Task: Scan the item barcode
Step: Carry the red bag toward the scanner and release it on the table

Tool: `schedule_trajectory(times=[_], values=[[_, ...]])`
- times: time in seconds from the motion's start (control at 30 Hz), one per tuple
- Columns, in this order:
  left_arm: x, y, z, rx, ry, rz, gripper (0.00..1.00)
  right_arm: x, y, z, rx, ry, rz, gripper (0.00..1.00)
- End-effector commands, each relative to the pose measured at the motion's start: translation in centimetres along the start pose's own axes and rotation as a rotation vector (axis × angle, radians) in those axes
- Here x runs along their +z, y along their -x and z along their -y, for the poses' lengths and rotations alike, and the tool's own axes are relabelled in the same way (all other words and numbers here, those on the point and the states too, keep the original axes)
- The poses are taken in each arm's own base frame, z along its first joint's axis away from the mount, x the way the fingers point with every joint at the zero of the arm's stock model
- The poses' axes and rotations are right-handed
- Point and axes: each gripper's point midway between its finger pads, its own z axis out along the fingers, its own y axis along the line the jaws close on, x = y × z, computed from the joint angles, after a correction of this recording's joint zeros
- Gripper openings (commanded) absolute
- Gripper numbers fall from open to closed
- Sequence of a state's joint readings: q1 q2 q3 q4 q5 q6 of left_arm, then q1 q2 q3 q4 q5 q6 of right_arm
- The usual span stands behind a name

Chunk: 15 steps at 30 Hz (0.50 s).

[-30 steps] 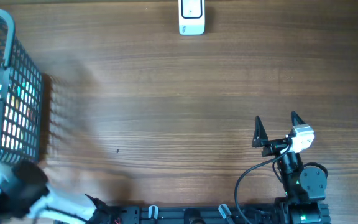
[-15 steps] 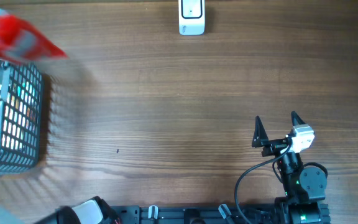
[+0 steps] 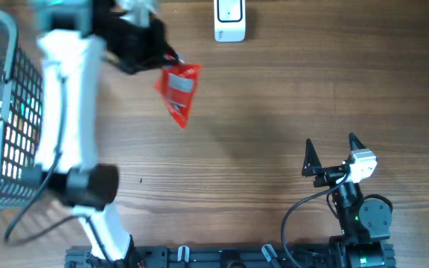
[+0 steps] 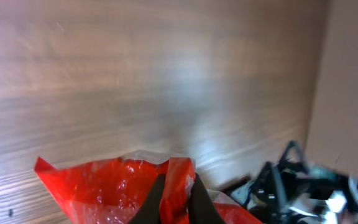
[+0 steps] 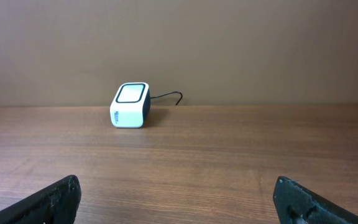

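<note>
- If you read it from the left edge, first up is the grey basket (image 3: 28, 104) sitting on the worktop (image 3: 274, 112). It has a few colourful packs inside, too cut off to identify.
- Next over, the left arm (image 3: 62, 97) reaches past the basket's right side toward the far end of the worktop. It's pretty blurry up top.
- Left pincer (image 3: 161, 61) is clamped tight on the top edge of a red packet (image 3: 179, 91). The packet hangs tilted above the worktop, with its shadow off to the lower right.
- Wrist view shows both fingers (image 4: 157, 200) pinching crinkly red film.
- The packet is near the scanner (image 3: 229, 21) but left of it and a bit closer to the robot, not touching.
- The scanner is a little white box with a dark side, at the far edge of the worktop. It has a window on top and a thin cable (image 5: 169, 96) behind.
- Far right, the right pincer (image 3: 332, 152) is spread wide with nothing in it. It sits near the front edge, aimed at the scanner and well apart from it.
</note>
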<state>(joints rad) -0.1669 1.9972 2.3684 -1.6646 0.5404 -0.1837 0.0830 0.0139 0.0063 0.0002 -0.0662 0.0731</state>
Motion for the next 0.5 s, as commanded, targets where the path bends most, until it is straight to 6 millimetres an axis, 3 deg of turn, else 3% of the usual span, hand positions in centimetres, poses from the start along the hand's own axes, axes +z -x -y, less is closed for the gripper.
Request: schedule_trajectory(times=[0.0, 0.17, 0.2, 0.23, 0.27, 0.37, 0.47], values=[[7.7, -0.8, -2.0, 0.014, 0.112, -0.187, 0.04, 0.0, 0.1, 0.0, -0.014, -0.002, 0.004, 1.0], [14.5, -1.5, -5.5, -0.006, 0.257, -0.33, 0.04, 0.0, 0.1, 0.0, -0.014, -0.002, 0.004, 1.0], [15.2, -1.7, -5.7, -0.013, 0.263, -0.348, 0.11, 0.0, 0.1, 0.0, -0.014, -0.002, 0.004, 0.99], [15.8, -1.9, -5.9, -0.019, 0.268, -0.364, 0.6, 0.0, 0.1, 0.0, -0.014, -0.002, 0.004, 1.0], [16.0, -2.0, -6.0, -0.021, 0.27, -0.37, 0.97, 0.0, 0.1, 0.0, -0.014, -0.002, 0.004, 1.0], [15.3, -1.6, -6.0, -0.023, 0.265, -0.35, 1.0, 0.0, 0.1, 0.0, -0.014, -0.002, 0.004, 1.0], [12.3, -0.6, -5.8, -0.038, 0.253, -0.293, 1.0, 0.0, 0.1, 0.0, -0.014, -0.002, 0.004, 1.0]])
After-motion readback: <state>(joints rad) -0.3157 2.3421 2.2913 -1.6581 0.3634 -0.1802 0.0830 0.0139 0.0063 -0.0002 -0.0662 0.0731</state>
